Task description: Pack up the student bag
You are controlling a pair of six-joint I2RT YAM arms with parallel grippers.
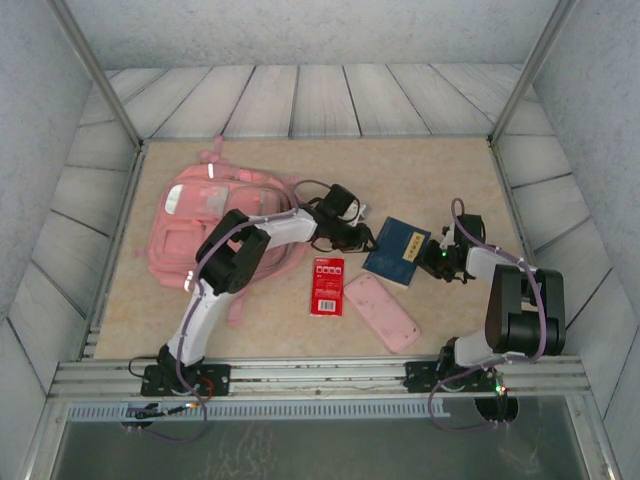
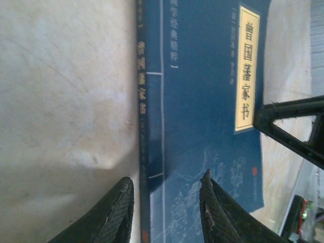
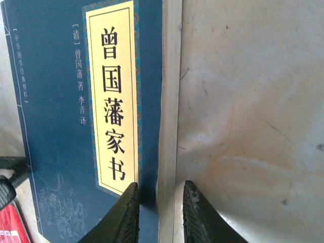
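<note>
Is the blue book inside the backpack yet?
Out: the blue book lies flat on the table, apart from the pink backpack.

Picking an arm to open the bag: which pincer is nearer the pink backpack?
Left. The left pincer straddles the blue book's spine edge, on the backpack's side; the right pincer straddles the book's opposite edge, farther from the backpack.
</note>
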